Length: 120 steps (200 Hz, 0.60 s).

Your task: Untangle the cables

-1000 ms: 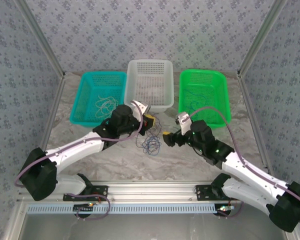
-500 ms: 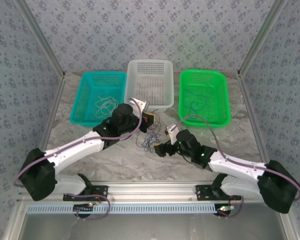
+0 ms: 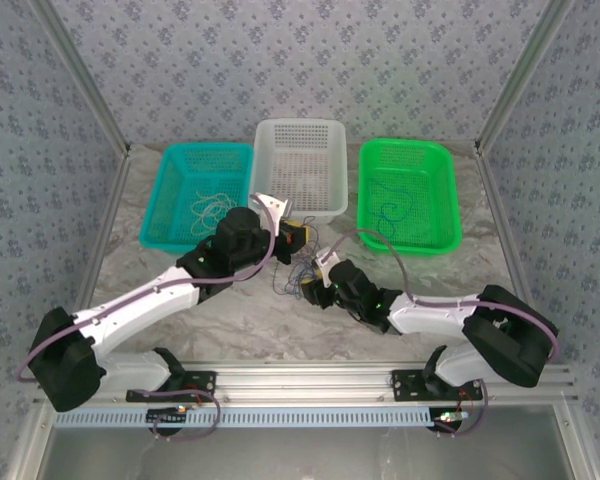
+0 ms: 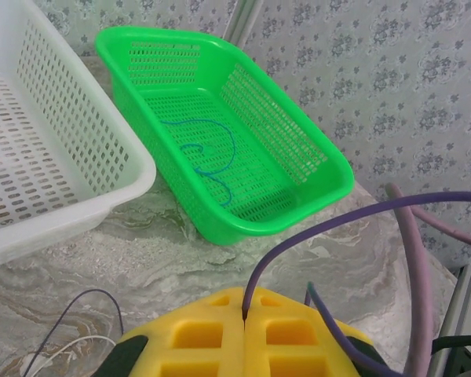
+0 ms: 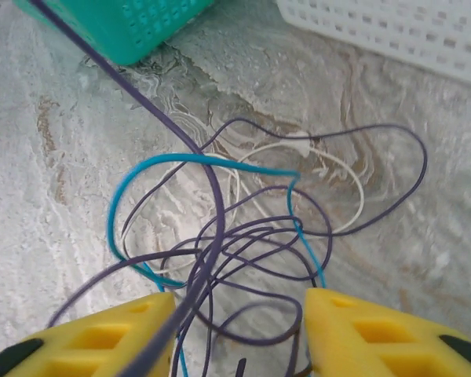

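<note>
Yellow right gripper (image 5: pixel 237 314) half-open astride tangled cables (image 5: pixel 220 208)

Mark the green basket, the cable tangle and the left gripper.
green basket (image 4: pixel 279 129), left wrist view, inner side wall.
cable tangle (image 5: pixel 217 236), right wrist view, purple strand at its middle.
left gripper (image 4: pixel 244 312), left wrist view, seam between shut pads.

Bright, even, diffuse light casts only faint soft shadows beneath the cables (image 5: pixel 220 236); focus is crisp.

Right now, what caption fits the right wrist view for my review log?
Right end effector, jaws apart, straddles the tangled cables on the marbled tabletop.
</note>
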{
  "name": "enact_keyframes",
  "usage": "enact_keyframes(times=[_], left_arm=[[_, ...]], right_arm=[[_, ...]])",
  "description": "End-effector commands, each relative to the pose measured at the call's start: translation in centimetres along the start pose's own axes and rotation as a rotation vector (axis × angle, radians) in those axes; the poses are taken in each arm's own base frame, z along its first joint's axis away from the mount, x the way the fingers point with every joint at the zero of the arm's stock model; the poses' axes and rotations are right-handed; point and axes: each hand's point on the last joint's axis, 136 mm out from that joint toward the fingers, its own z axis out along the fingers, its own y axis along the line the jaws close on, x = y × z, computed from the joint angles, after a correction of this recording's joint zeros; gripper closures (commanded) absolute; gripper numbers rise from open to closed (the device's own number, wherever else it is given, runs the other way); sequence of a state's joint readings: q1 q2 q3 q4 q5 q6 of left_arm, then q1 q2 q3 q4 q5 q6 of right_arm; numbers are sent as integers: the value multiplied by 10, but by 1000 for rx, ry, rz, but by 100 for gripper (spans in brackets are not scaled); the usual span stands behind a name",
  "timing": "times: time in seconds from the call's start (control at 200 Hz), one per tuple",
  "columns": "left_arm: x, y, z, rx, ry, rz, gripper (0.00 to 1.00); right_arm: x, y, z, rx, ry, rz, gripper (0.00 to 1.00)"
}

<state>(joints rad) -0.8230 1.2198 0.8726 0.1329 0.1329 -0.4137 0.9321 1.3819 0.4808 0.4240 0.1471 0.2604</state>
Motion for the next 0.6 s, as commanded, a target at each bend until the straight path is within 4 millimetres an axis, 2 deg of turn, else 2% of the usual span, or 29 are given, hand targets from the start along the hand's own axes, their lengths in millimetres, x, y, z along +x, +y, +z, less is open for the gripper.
enact_keyframes(times=[0.0, 0.11, 0.24, 0.39, 0.515, 0.595], left_arm=[[-30, -15, -15, 27, -85, 5, 100], [-52, -23, -28, 23, -132, 59, 100], [-76, -35, -46, 27, -175, 120, 100], [-94, -42, -64, 26, -229, 152, 100], [-103, -48, -73, 45, -264, 142, 100], [-102, -49, -72, 54, -260, 120, 100]], right_arm=[[-10, 0, 6, 25, -7, -2, 63], [12, -3, 9, 36, 86, 9, 71], [32, -9, 6, 58, 138, 54, 73], [50, -15, -2, 80, 183, 93, 75], [56, -16, -10, 74, 193, 108, 75], [52, -17, -17, 71, 167, 118, 70]])
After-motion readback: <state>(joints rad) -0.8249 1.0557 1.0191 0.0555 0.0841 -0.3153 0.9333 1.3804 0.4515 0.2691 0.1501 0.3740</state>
